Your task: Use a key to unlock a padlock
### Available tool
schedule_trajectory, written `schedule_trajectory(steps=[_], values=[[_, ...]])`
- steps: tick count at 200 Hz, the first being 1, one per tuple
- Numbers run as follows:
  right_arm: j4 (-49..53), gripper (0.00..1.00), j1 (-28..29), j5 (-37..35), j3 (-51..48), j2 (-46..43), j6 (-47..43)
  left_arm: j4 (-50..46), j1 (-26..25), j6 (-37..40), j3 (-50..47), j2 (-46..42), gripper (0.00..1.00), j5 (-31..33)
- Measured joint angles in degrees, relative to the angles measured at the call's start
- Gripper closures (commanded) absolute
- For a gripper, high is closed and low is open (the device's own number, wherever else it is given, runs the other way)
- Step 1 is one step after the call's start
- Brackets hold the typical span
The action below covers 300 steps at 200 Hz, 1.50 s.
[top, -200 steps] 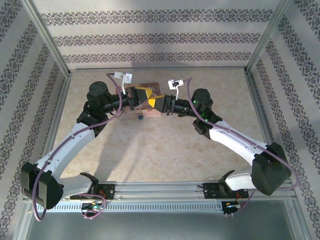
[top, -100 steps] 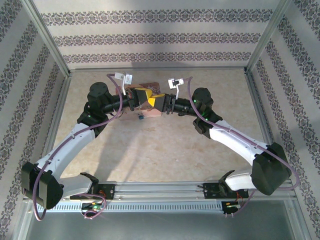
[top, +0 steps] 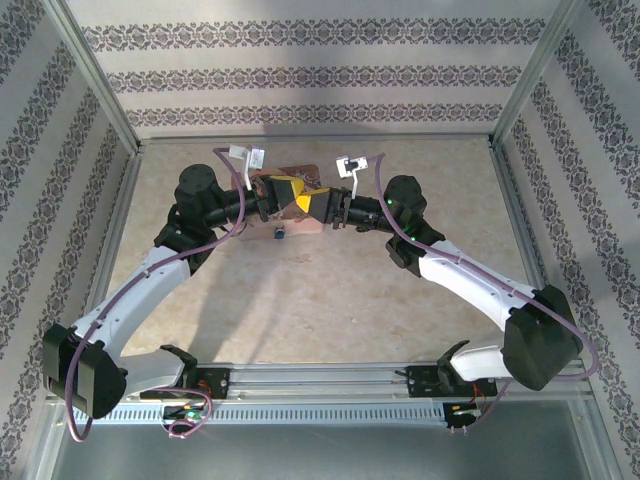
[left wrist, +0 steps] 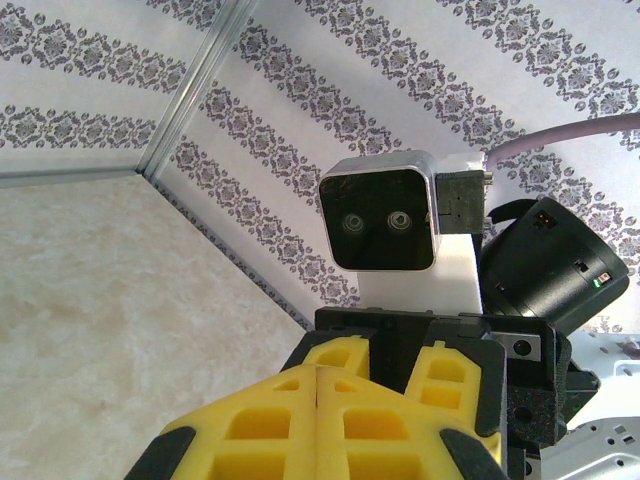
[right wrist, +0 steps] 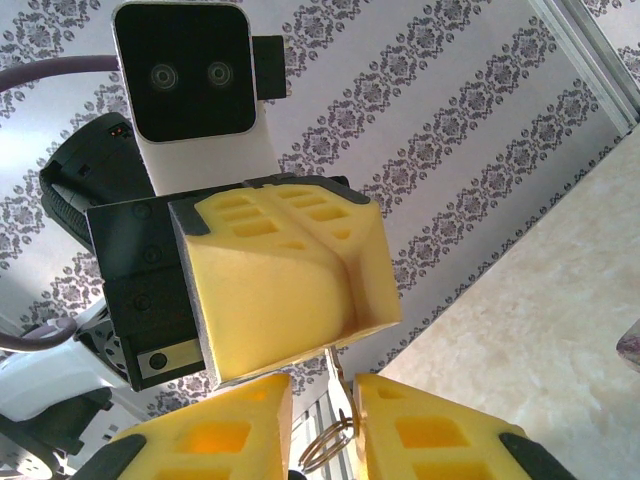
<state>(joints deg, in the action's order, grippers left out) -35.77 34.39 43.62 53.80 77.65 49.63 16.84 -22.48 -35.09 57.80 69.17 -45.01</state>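
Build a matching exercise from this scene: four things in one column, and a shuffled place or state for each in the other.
1. small blue padlock
2. flat pink tin
3. thin metal ring
4. left gripper

A. yellow fingers pressed together
B. between the right gripper fingers
C. hanging in the air from the ring
D. below the two meeting grippers

Pairs: 1-C, 2-D, 3-B, 4-A

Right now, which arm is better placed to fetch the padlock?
Probably the right. The left gripper is shut, a wire ring dangling below its fingers, so it looks busy. The right gripper has its fingers apart around that ring; whether they pinch it is unclear. The padlock hangs near both.
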Motion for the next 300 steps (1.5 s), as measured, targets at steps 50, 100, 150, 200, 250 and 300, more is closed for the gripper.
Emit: schedule_trajectory(steps=[50, 100, 150, 200, 250, 300], values=[[0.0, 0.8, 0.0, 0.0, 0.0, 0.2, 0.0, 0.0, 0.0, 0.0, 0.0, 0.0, 1.0, 0.0], [0.0, 0.8, 0.0, 0.0, 0.0, 0.2, 0.0, 0.0, 0.0, 0.0, 0.0, 0.0, 1.0, 0.1], [0.0, 0.8, 0.0, 0.0, 0.0, 0.6, 0.2, 0.0, 0.0, 0.2, -0.1, 0.0, 1.0, 0.5], [0.0, 0.8, 0.0, 0.0, 0.0, 0.7, 0.2, 0.0, 0.0, 0.2, -0.2, 0.0, 1.0, 0.8], [0.0, 0.82, 0.0, 0.0, -0.2, 0.8, 0.2, 0.1, 0.0, 0.2, -0.5, 0.0, 1.0, 1.3], [0.0, 0.82, 0.0, 0.0, -0.3, 1.1, 0.3, 0.1, 0.0, 0.2, -0.7, -0.1, 1.0, 1.8]])
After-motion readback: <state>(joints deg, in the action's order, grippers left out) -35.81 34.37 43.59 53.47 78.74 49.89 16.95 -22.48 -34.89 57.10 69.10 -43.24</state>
